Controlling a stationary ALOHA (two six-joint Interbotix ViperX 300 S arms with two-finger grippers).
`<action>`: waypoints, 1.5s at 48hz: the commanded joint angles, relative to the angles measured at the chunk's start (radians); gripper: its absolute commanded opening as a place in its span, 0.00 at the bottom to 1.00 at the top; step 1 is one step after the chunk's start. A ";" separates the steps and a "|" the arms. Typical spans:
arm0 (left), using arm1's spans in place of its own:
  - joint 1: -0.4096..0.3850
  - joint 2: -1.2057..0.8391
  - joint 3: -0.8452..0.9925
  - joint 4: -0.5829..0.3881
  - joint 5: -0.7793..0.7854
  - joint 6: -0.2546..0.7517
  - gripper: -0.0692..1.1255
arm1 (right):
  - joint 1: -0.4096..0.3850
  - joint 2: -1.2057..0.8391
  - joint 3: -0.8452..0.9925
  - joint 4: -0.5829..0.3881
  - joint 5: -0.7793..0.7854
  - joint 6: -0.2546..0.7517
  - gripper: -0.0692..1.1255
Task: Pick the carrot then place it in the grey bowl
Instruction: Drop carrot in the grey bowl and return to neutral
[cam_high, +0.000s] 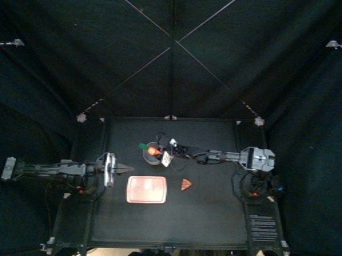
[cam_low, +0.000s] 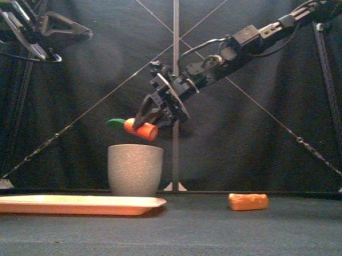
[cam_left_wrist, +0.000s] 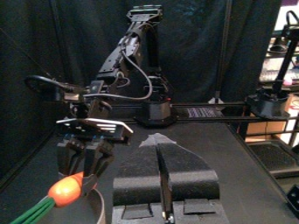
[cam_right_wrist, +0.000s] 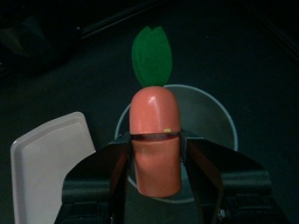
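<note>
Right gripper (cam_low: 151, 121) was clamped on the carrot (cam_low: 140, 128), with the jaws pinching the orange body on both sides. The carrot's green leaf end (cam_right_wrist: 151, 52) stuck out past the fingertips. The carrot was held in the air, tilted, with no contact to the table (cam_high: 214, 215). The grey speckled cup (cam_low: 135, 168) stood upright directly under the right gripper. In the right wrist view the cup's open mouth (cam_right_wrist: 212, 131) showed right behind the held carrot, and the carrot was above the rim, not inside. The flat pink tray (cam_low: 80, 204) lay below the right gripper, toward the table's front and the robot's left, just in front of the cup. It looked empty. A small orange toy food piece (cam_low: 246, 201) lay on the table below the right gripper on the robot's right, apart from both cup and tray. I could not tell what kind of food it was. Left gripper (cam_left_wrist: 163, 171) was at rest on the left side of the table, well away from the right gripper. Its jaws were pressed together with nothing between them, and it faced the carrot from a distance.
</note>
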 joint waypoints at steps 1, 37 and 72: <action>0.002 0.000 -0.015 0.000 -0.006 0.000 0.03 | -0.006 -0.021 -0.040 -0.005 0.008 0.000 0.73; 0.002 -0.038 -0.012 0.000 -0.005 -0.002 0.03 | 0.123 -0.446 0.218 -0.135 -0.133 0.000 0.92; 0.006 -0.046 -0.002 0.006 -0.005 0.000 0.03 | 0.233 -1.175 0.844 -0.117 -0.362 0.002 0.92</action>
